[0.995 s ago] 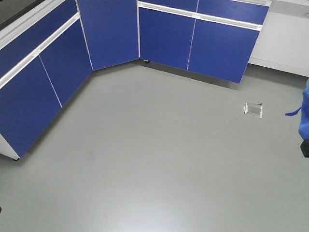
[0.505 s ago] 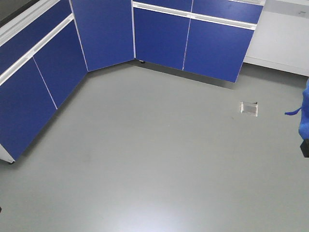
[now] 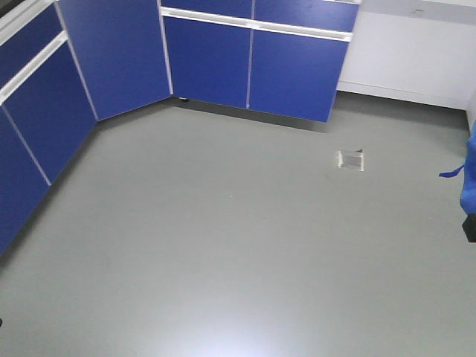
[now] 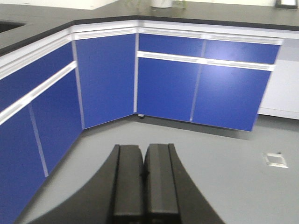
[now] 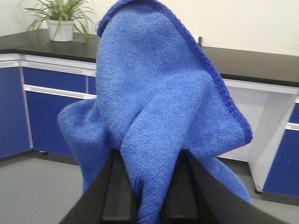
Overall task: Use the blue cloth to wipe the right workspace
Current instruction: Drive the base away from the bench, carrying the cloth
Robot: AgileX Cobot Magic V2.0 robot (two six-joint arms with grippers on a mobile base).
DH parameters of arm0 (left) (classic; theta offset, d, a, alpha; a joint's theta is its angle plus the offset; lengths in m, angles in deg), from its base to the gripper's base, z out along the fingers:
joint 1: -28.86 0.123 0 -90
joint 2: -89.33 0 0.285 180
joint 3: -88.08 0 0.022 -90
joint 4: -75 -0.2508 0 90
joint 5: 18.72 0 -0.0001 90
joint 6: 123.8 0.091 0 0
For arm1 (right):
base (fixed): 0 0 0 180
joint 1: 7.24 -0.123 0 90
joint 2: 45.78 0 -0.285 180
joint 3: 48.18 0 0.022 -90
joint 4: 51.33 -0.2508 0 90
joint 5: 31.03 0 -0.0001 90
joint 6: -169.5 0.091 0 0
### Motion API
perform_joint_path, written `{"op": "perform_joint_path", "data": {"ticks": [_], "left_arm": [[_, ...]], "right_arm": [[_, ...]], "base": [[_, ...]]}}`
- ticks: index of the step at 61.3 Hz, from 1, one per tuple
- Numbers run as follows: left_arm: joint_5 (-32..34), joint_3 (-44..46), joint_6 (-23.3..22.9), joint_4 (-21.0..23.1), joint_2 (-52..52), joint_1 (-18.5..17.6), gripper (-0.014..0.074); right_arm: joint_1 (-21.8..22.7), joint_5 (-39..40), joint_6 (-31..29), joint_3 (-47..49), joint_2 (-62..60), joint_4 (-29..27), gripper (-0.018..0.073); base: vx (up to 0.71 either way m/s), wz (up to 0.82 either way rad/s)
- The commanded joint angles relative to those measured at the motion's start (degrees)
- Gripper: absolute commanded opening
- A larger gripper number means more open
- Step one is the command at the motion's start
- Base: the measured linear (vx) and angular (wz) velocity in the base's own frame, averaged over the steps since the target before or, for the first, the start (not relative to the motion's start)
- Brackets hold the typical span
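At the bottom of the right wrist view, right gripper (image 5: pixel 147 203) with black fingers (image 5: pixel 117 196) clamped on a bright royal-blue microfibre cloth (image 5: pixel 159 102). Bunched between the fingers and billowing up over the middle of the frame, stitched hem curving down its right side. Held in the air, touching no surface. Behind it, grey floor (image 5: pixel 32 186) at lower left, then royal-blue cabinet doors (image 5: pixel 51 105), then a matte black tabletop (image 5: pixel 266 63) running across the frame, well apart from the cloth. On that tabletop at upper left, a green potted plant in a white pot (image 5: pixel 60 21).

At the bottom centre of the left wrist view, left gripper (image 4: pixel 143 151) with its own black fingers pressed flat together. Beyond them, the grey floor with a small pale square floor plate (image 4: pixel 275 160) at lower right. Farther back, the blue cabinet doors bending round a corner, and the black tabletop along the top edge. In the far upper right corner, a small dark box (image 4: pixel 286 3), cut off by the frame and too little shown to tell more.

In the front view, only a strip of the blue cloth at the right edge, mid-height, hanging above the floor. Just beneath it, a dark block (image 3: pixel 470 227), too clipped to identify. Floor plate right of centre, cabinet doors across the top and down the left, a white panel (image 3: pixel 409 56) at upper right.
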Motion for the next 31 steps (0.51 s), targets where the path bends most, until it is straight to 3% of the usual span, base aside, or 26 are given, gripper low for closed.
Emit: {"op": "perform_joint_path", "data": {"ticks": [1,31], "left_arm": [[4.5,-1.7,-0.5,-0.1,-0.9,-0.3,-0.0006],[4.5,-1.7,-0.5,-0.1,-0.9,-0.3,-0.0006]], "right_arm": [[0.2,4.6,-0.3,1.8,0.4,0.6,0.0],[0.2,4.6,-0.3,1.8,0.4,0.6,0.0]], "base": [[0.06,-0.31],[0.07,-0.3]]}}
